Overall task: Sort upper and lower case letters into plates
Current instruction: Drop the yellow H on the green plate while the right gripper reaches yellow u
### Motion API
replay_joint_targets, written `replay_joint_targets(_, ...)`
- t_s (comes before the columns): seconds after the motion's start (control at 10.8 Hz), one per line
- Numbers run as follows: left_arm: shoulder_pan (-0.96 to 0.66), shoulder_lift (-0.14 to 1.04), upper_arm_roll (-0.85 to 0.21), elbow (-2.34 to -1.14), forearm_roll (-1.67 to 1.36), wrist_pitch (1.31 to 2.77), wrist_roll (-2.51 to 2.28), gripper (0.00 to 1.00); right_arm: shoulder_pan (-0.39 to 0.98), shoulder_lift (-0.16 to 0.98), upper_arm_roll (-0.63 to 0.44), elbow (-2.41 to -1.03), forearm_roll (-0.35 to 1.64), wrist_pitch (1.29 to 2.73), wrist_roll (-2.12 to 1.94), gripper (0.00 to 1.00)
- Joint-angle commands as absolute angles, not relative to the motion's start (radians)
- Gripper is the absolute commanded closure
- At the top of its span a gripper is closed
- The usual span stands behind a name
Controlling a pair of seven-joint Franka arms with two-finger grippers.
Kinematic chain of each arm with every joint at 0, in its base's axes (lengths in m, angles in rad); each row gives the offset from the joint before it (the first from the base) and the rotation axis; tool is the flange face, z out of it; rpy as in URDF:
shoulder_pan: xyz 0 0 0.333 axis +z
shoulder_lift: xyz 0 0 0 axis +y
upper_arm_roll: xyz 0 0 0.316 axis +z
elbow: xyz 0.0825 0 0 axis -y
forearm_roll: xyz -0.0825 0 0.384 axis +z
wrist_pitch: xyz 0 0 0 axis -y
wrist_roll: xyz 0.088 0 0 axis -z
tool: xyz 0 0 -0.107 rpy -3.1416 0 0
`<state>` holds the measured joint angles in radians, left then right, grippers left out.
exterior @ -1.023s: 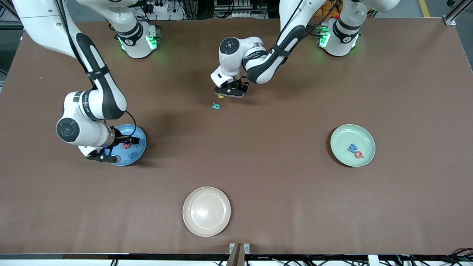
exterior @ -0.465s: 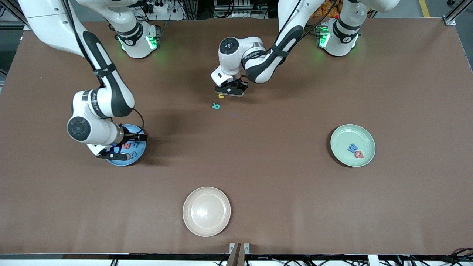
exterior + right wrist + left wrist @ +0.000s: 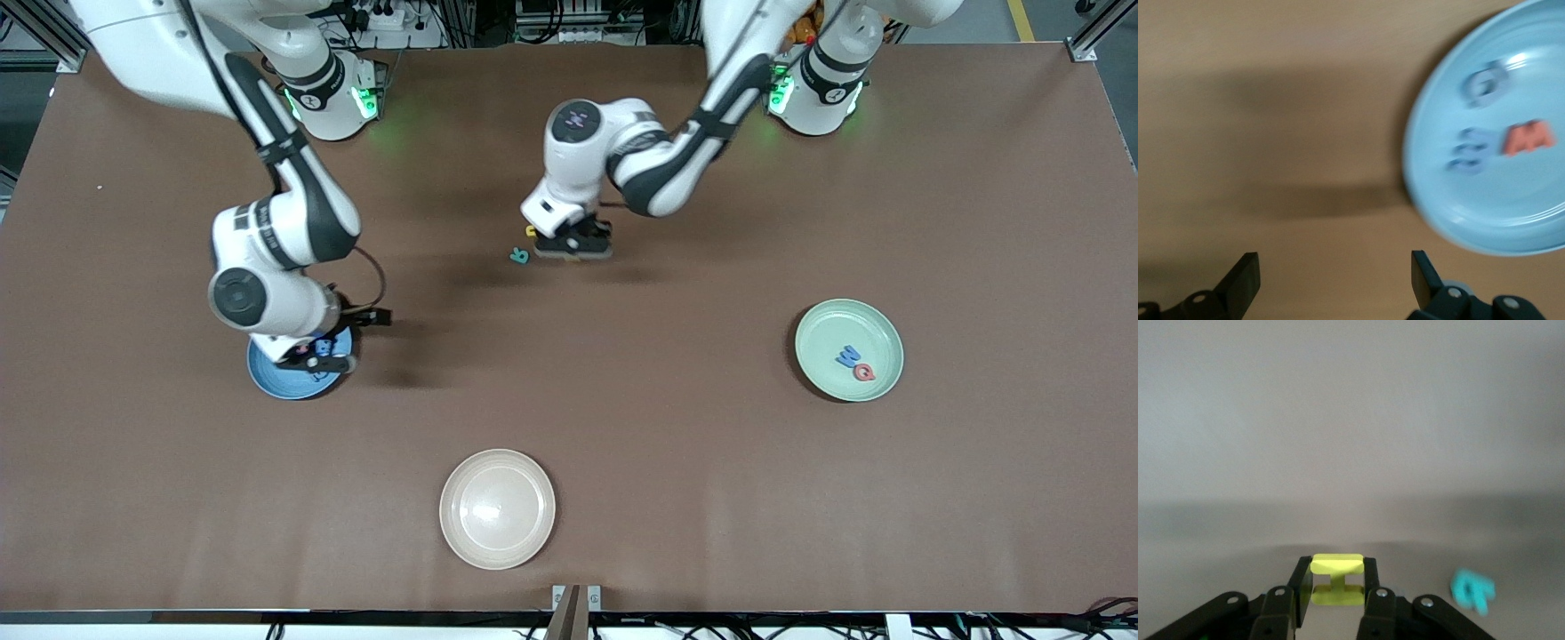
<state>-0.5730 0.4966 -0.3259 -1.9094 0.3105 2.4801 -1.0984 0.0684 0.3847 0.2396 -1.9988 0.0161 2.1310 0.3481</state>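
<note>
My left gripper [image 3: 536, 236] is shut on a small yellow letter [image 3: 531, 231], low over the table's middle; in the left wrist view the yellow letter [image 3: 1337, 580] sits between both fingers. A teal letter [image 3: 519, 256] lies loose on the table beside it, also in the left wrist view [image 3: 1473, 590]. My right gripper [image 3: 313, 357] hangs open and empty over the rim of the sky blue plate [image 3: 274, 382]. That plate [image 3: 1528, 207] holds a red letter [image 3: 1529, 138] and two blue letters [image 3: 1485, 83]. The mint green plate [image 3: 822, 333] carries a blue W [image 3: 847, 356] and a red Q [image 3: 863, 372].
A beige plate [image 3: 497, 508] with nothing in it stands near the table's front edge, nearer to the front camera than the loose letters. The brown tabletop lies bare between the three plates.
My left gripper has shut on the yellow letter and its wrist has shifted. The right arm has swung off the blue plate's centre toward the table's middle, still open.
</note>
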Motion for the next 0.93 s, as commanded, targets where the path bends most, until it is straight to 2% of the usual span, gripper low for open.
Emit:
replay_joint_targets(0.0, -0.39, 0.407, -0.342, -1.939, 0.345, 2.456, -0.944, 1.0, 0.112, 0.354, 0.302, -2.02, 0.009, 2.126, 0.446, 0.0)
replay_joint_targets(0.37, -0.116, 0.351, -0.344, -1.94, 0.345, 2.31, -0.506, 1.0, 0.126, 0.368, 0.507, -2.031, 0.009, 2.171, 0.577, 0.0)
replay_joint_targets(0.65, 0.021, 0.357, -0.338, -1.954, 0.341, 2.272, -0.297, 1.0, 0.196, 0.368, 0.541, -2.119, 0.008, 2.305, 0.578, 0.0)
replay_joint_targets(0.84, 0.06, 0.389, -0.289, -1.956, 0.342, 2.27, -0.204, 1.0, 0.224, 0.376, 0.552, -2.172, 0.006, 2.391, 0.592, 0.0)
